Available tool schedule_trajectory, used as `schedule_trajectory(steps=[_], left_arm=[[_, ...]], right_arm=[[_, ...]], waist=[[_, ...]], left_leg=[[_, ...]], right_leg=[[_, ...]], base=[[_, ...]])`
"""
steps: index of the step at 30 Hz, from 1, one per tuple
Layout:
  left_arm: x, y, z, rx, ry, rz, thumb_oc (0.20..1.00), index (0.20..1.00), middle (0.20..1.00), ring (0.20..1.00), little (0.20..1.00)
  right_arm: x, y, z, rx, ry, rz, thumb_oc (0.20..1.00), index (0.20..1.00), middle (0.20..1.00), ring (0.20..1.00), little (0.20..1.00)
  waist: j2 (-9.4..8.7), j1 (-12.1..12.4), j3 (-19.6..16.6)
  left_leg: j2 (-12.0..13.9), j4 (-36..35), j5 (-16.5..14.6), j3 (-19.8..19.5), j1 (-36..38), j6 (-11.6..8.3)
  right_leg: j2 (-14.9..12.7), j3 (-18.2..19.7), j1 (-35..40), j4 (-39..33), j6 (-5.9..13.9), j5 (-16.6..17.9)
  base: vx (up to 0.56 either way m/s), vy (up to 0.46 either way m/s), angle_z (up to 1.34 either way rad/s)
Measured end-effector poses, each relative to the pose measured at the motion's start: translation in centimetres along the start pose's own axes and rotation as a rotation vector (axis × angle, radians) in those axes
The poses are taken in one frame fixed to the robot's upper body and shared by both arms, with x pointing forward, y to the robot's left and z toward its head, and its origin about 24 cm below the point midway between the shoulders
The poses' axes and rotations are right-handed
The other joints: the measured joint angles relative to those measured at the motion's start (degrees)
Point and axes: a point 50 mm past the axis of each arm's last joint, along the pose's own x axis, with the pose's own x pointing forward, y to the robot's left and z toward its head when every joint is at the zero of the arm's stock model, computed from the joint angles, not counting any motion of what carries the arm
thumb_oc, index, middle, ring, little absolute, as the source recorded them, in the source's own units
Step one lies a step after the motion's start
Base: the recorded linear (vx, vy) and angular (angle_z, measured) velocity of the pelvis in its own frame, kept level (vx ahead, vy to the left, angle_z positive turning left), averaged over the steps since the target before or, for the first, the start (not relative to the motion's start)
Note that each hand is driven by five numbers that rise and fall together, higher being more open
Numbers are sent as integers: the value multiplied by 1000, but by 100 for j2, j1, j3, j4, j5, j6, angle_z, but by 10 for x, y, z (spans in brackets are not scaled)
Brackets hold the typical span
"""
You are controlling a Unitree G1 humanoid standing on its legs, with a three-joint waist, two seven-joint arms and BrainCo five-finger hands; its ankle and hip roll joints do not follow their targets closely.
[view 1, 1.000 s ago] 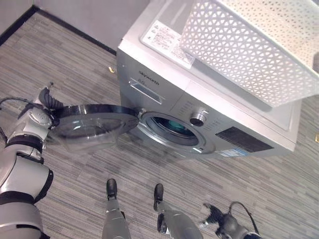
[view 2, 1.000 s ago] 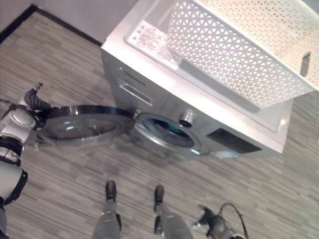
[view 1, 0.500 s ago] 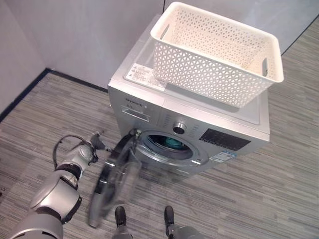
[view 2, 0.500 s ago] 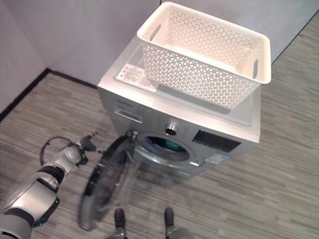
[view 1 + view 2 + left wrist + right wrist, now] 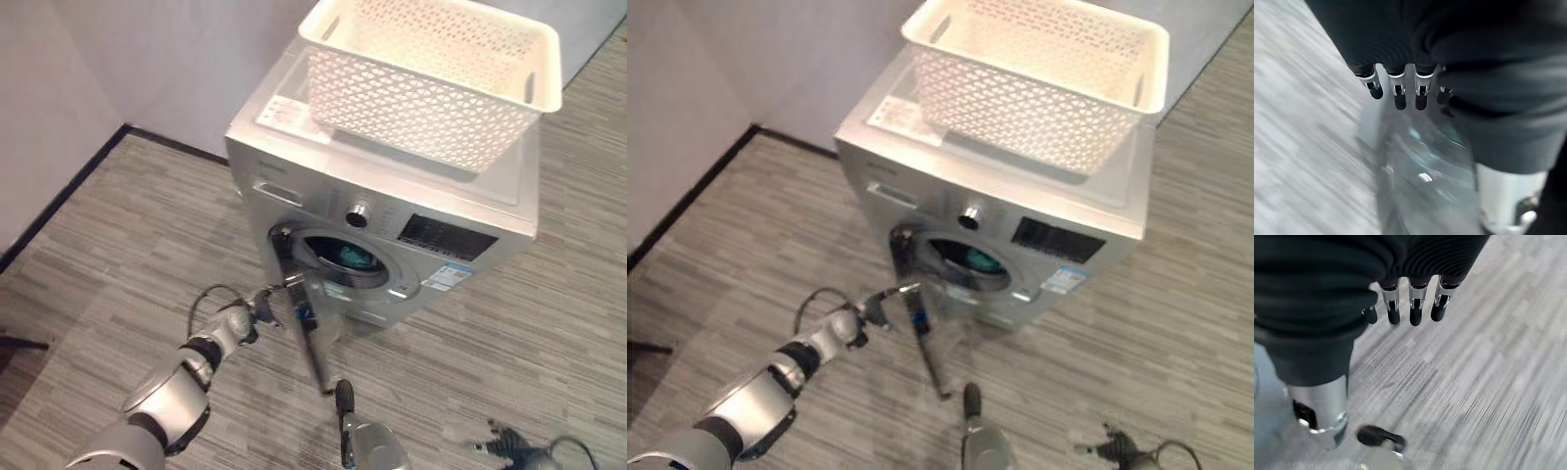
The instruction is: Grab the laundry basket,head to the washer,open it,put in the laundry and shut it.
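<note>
From the head cameras I see the silver front-loading washer (image 5: 392,196) standing against the grey wall (image 5: 147,69), with the white perforated laundry basket (image 5: 431,73) sitting on its top, well back from the front edge. The basket looks empty from what I can see of its inside. Something teal (image 5: 355,257) shows inside the drum through the round opening; I take it for laundry, though I can't make out its shape.

The washer door (image 5: 304,318) is hinged at the left of the opening and stands part-way swung, edge-on to my view, its glass bowl bulging out to my right. My left hand (image 5: 260,308) is stretched forward low, right at the outer face of that door. In the left wrist view its fingers (image 5: 1398,95) hang straight and relaxed above the door's clear glass (image 5: 1420,166), gripping nothing; whether the tips actually touch the door I can't tell.

My right hand (image 5: 500,446) hangs low at the right, well away from the washer. In the right wrist view its fingers (image 5: 1415,308) are straight, loosely spread and empty, over the grey striped floor (image 5: 1488,382).
</note>
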Motion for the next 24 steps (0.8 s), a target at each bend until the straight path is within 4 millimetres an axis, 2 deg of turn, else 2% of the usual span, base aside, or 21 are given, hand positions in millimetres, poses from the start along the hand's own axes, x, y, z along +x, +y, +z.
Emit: schedule_trajectory(steps=[1,2,3,4,5,7,9,12,13,14,15,16,18,19,20,21,22,23,24], left_arm=[[1,-3,7,-5,-25,-2,1000,1000,1000,1000,1000],[0,-5,6,-16,-29,3,1000,1000,1000,1000,1000],[-1,-4,3,-60,-29,32,1000,1000,1000,1000,1000],[-3,1,-3,-107,-20,74,1000,1000,1000,1000,1000],[-4,8,-4,-121,-18,128,1000,1000,1000,1000,1000],[-2,25,7,-147,-49,212,1000,1000,1000,1000,1000],[-1,47,18,-173,-82,300,1000,1000,1000,1000,1000],[-4,81,38,-294,-151,443,1000,1000,1000,1000,1000],[-4,85,40,-309,-157,454,1000,1000,1000,1000,1000],[-8,105,42,-463,-158,567,1000,1000,1000,1000,1000],[-10,112,45,-476,-185,581,1000,1000,1000,1000,1000],[-11,116,57,-487,-229,585,1000,1000,1000,1000,1000],[-10,111,80,-493,-298,567,1000,1000,1000,1000,1000],[-12,101,99,-483,-389,529,1000,1000,1000,1000,1000],[-18,89,112,-463,-487,488,1000,1000,1000,1000,1000],[-21,72,116,-461,-539,437,1000,1000,1000,1000,1000],[-28,55,122,-473,-606,386,1000,1000,1000,1000,1000],[-32,46,124,-478,-637,358,1000,1000,1000,1000,1000],[-43,21,123,-470,-698,288,1000,1000,1000,1000,1000]], right_arm=[[-1,16,-3,-10,-3,43,1000,1000,1000,1000,1000],[-3,29,1,-25,-34,82,1000,1000,1000,1000,1000],[-7,44,11,-20,-104,124,1000,1000,1000,1000,1000],[-11,55,19,-1,-158,152,1000,1000,1000,1000,1000],[-13,62,30,26,-213,175,1000,1000,1000,1000,1000],[-14,61,44,33,-266,172,1000,1000,1000,1000,1000],[-17,54,69,3,-374,165,1000,1000,1000,1000,1000],[-22,44,88,-33,-475,148,1000,1000,1000,1000,1000],[-22,43,89,-41,-480,147,1000,1000,1000,1000,1000],[-24,34,81,-91,-465,137,1000,1000,1000,1000,1000],[-24,32,74,-101,-443,138,1000,1000,1000,1000,1000],[-23,31,68,-106,-423,140,1000,1000,1000,1000,1000],[-21,32,63,-113,-395,159,1000,1000,1000,1000,1000],[-22,35,63,-103,-388,187,1000,1000,1000,1000,1000],[-23,39,71,-124,-413,226,1000,1000,1000,1000,1000],[-23,47,96,-140,-473,265,1000,1000,1000,1000,1000],[-24,57,118,-166,-518,293,1000,1000,1000,1000,1000],[-25,61,128,-194,-543,305,1000,1000,1000,1000,1000],[-29,70,160,-272,-623,339,1000,1000,1000,1000,1000]], waist=[[-97,5,-63],[-117,0,-129],[-106,-20,-199],[-106,-100,-267],[-119,-189,-392],[-166,-341,-367],[-225,-567,-327],[-336,-755,-294],[-342,-777,-292],[-243,-826,-256],[-182,-868,-192],[-134,-882,-152],[-39,-780,-37],[14,-633,72],[72,-555,174],[95,-221,219],[103,3,223],[111,77,235],[157,315,264]], left_leg=[[-157,1,-1,-98,-24,-2],[-220,1,-59,-126,-33,21],[-240,1,-170,-93,-23,137],[-240,1,-246,-91,-44,155],[-227,2,-322,-91,-218,201],[-163,0,-358,-80,-449,227],[-83,-2,-412,1,-610,309],[0,-3,-542,492,-634,337],[12,-6,-569,535,-644,344],[105,-34,-648,737,-721,370],[169,-35,-656,664,-830,390],[230,-34,-643,631,-932,409],[330,-32,-550,514,-1100,512],[386,-26,-394,437,-1157,469],[420,-29,-259,287,-1169,300],[477,19,-110,314,-1200,334],[512,108,11,209,-1223,243],[517,125,97,138,-1227,195],[504,92,361,-122,-1221,197]], right_leg=[[-171,-13,-106,93,81,82],[-221,-10,-165,128,94,147],[-227,-35,-176,108,183,215],[-228,-59,-202,109,241,200],[-234,-34,-350,121,423,138],[-208,-52,-597,202,414,139],[-79,-31,-833,219,379,166],[252,368,-1179,190,395,219],[277,398,-1220,195,394,218],[416,477,-1481,288,400,224],[453,434,-1561,360,377,200],[500,413,-1683,458,300,130],[539,281,-1806,547,169,47],[532,134,-1811,578,115,13],[535,36,-1772,553,31,1],[521,-91,-1681,548,-96,1],[522,-123,-1592,495,-97,-9],[518,-162,-1521,435,-99,-7],[513,-276,-1282,219,-114,13]], base=[[-184,84,14],[-167,56,-8],[-126,16,-13],[-154,-8,-6],[-132,-33,11],[-46,-40,16],[8,-33,-16],[62,-36,-78],[60,-70,-90],[45,-98,-57],[16,-99,-43],[6,-115,16],[4,-67,27],[-2,-53,51],[-13,-84,44],[-23,-106,33],[-25,-93,18],[-23,-65,49],[-16,-111,96]])
